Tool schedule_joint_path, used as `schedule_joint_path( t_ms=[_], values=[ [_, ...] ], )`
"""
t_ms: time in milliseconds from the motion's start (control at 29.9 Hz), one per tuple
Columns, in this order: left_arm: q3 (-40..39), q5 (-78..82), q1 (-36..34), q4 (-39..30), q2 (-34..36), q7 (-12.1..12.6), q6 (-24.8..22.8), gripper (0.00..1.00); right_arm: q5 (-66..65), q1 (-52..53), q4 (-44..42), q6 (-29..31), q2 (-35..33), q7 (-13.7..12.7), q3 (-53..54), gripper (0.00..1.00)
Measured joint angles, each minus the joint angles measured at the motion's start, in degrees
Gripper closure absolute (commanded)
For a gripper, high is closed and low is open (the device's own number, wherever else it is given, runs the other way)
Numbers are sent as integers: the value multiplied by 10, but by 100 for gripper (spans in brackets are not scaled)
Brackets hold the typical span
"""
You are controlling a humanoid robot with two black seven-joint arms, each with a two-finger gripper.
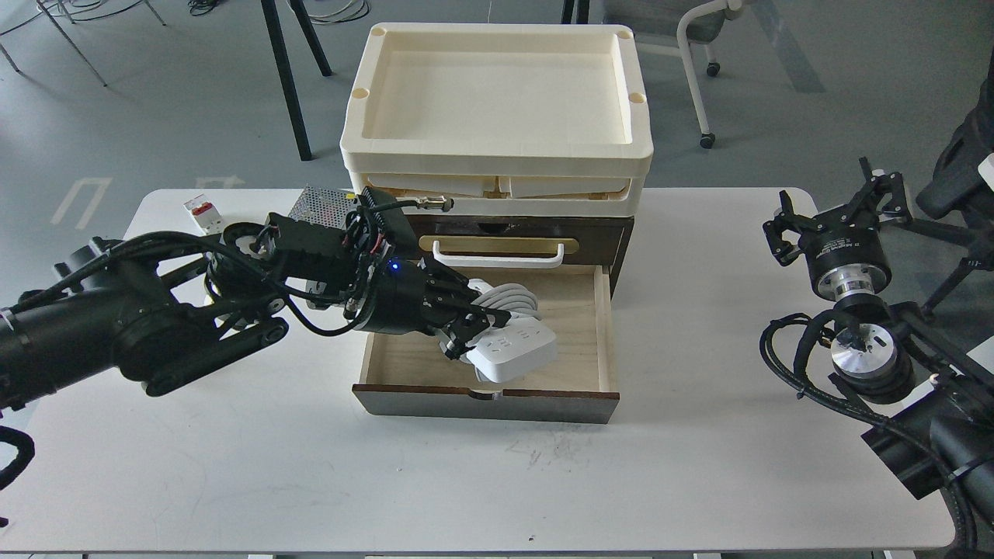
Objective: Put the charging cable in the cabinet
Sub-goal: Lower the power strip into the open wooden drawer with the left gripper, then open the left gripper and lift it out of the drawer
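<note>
Table: white; our cabinet stands at its middle rear.
Cabinet: dark brown, cream tray on top, its lower drawer pulled out toward us.
Left gripper: over the drawer, fingers clamped on the charging cable.
Charging cable: inside the drawer's outline, coil behind.
Right gripper: fingers spread, holding nothing, near the table's right edge.

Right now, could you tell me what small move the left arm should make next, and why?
Probably lower a little and open: the left gripper holds the charging cable over the open drawer of the cabinet, apparently not yet resting on its floor.
</note>
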Motion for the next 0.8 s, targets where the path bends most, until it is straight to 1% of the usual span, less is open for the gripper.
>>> schedule_joint_path(
  t_ms=[234,435,502,536,569,603,636,703,803],
  values=[
    [0,0,13,37,-8,7,11,88,0,0,0,0,0,0,0,0],
    [0,-1,21,48,-13,22,12,86,0,0,0,0,0,0,0,0],
    [0,-2,24,50,-14,31,12,79,0,0,0,0,0,0,0,0],
    [0,-3,25,51,-14,34,12,72,0,0,0,1,0,0,0,0],
    [0,-3,26,51,-14,36,12,60,0,0,1,1,0,0,0,0],
    [0,-4,27,51,-14,37,12,52,-1,0,1,1,0,0,0,0],
    [0,-4,29,51,-13,38,12,49,-1,0,1,1,0,0,0,0],
    [0,-4,34,51,-13,41,12,47,-1,0,1,1,0,0,0,0],
    [0,-3,38,49,-10,44,13,38,-1,0,0,1,0,0,0,0]
  ],
)
